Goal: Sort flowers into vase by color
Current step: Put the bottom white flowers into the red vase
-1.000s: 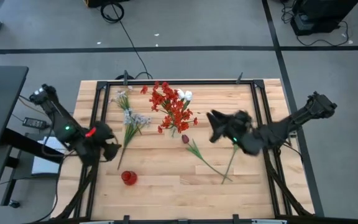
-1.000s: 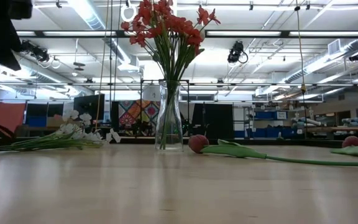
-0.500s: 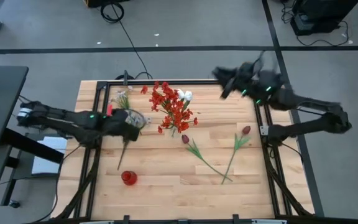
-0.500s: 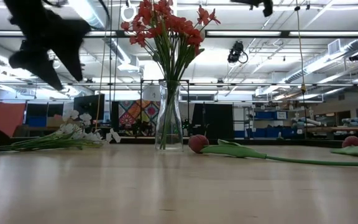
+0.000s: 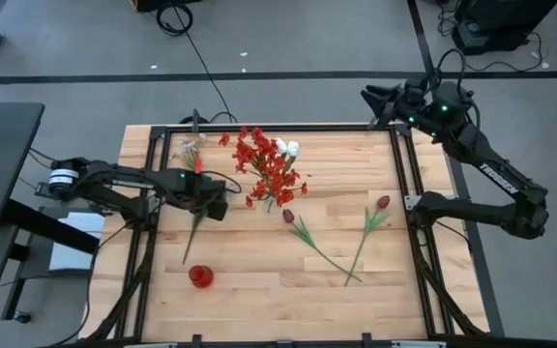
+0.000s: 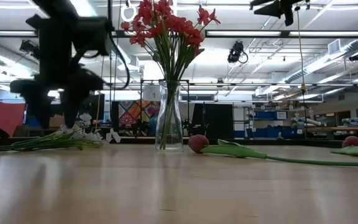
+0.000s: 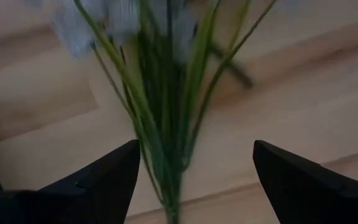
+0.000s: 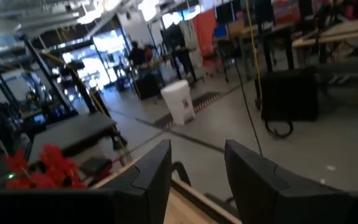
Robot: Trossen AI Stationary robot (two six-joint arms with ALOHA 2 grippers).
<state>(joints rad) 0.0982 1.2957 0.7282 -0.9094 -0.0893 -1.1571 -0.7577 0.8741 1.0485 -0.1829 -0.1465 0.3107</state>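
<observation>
The left gripper [image 5: 216,200] hangs low over the table [image 5: 259,280] with its fingers [image 7: 104,180] spread wide and nothing pinched between them. Directly under it and between its fingers lies the pale small-blossom spray [image 7: 166,118]: the bunched green stems run through the gap, with the whitish blossoms fanning out just ahead of the fingertips. In the low view the gripper stands right above the spray [image 6: 67,134], close to the blossoms; whether it touches them cannot be told.

Just beside this gripper, toward the table's middle, stands the clear glass vase [image 6: 169,118] holding the bright red flower clusters [image 5: 267,164] upright. White tulips [image 5: 288,149] show next to the red clusters, on the side away from the left gripper. Beyond the vase from the left gripper, a dark red tulip bud [image 5: 288,216] lies flat on the wood, its stem trailing away from the vase. A second dark red tulip [image 5: 383,202] lies farther off still, near the table's right edge. A small red cup [image 5: 200,276] rests alone near the front edge, well apart from the left gripper.

The right gripper [image 5: 375,100] is raised high beyond the table's far right corner, well apart from every flower. Its fingers [image 8: 148,180] stand parted with empty space between them, facing the room.
</observation>
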